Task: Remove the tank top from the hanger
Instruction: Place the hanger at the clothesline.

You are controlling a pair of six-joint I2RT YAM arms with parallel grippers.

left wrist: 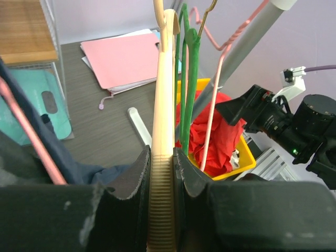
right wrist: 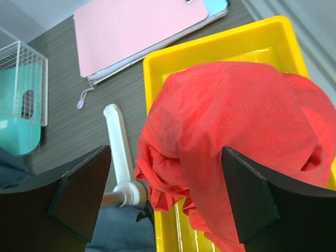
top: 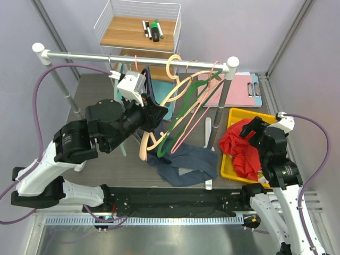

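Note:
My left gripper point(top: 153, 114) is shut on the lower arm of a beige hanger point(top: 169, 97) that hooks over the rail point(top: 133, 57). In the left wrist view the ribbed beige hanger point(left wrist: 164, 105) runs straight between the closed left gripper point(left wrist: 161, 152). A dark blue tank top point(top: 188, 162) lies crumpled on the table under the hangers' lower ends. Whether it still loops the hanger I cannot tell. Its edge shows in both wrist views point(left wrist: 100, 170) point(right wrist: 121, 231). My right gripper point(top: 254, 130) hangs open above a red garment point(right wrist: 236, 115), holding nothing.
A green hanger point(top: 180, 106) and a pink wire hanger point(top: 199, 114) hang beside the beige one. The red garment fills a yellow bin point(top: 236, 114) at the right. The rail's right post point(top: 220, 106), a pink folder point(top: 239, 87) and a wire shelf point(top: 138, 26) stand behind.

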